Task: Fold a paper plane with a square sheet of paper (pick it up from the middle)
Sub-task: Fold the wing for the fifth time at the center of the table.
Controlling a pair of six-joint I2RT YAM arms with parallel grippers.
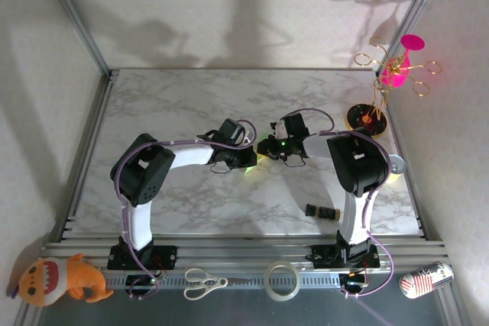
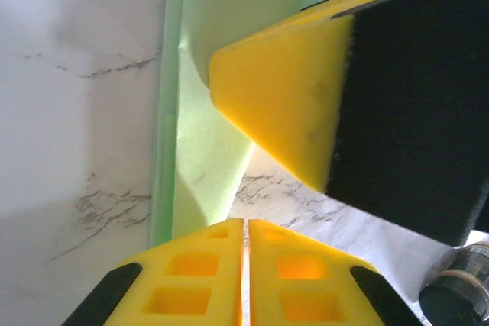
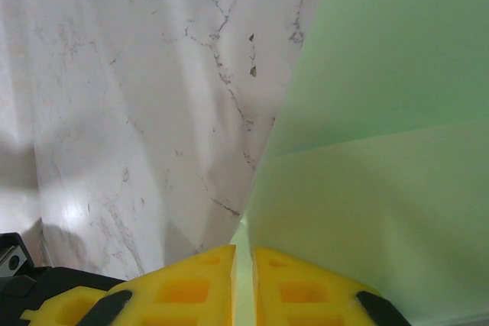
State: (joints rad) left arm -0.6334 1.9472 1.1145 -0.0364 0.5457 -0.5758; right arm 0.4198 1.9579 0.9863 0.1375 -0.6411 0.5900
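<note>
Left arm [image 1: 141, 173]: rises from the near-left edge of the white marble-pattern tabletop [image 1: 191, 104]. The elbow is bent and the forearm reaches right toward the tabletop's middle, wrist low.

Left gripper [image 2: 244, 227]: over the tabletop's middle, yellow fingers clenched with only a hairline slit between them. A raised flap of the paper runs right into the tips, so I judge it pinched, though the contact itself is hard to see.

Light green paper sheet [image 2: 221, 20]: thin, plain and square, at the tabletop's middle between the two grippers. It is part folded, with one layer flat on the marble and another lifted off it.

Handling, as a judgement: almost weightless and floppy, it will sag wherever it is unsupported. It slides easily on the slick marble, takes stray creases fast, and could tear if the arms pull apart. Best held by fingertip pinches at the fold edge near the middle, with light pressure.

Right gripper [image 3: 244, 253]: also over the tabletop's middle, nose to nose with the left gripper. The jaws are slightly open at the sheet's edge, with a green sliver between the yellow fingers.

Right arm [image 1: 355, 162]: base at the tabletop's near-right edge, elbow up, forearm reaching left toward the middle.
</note>
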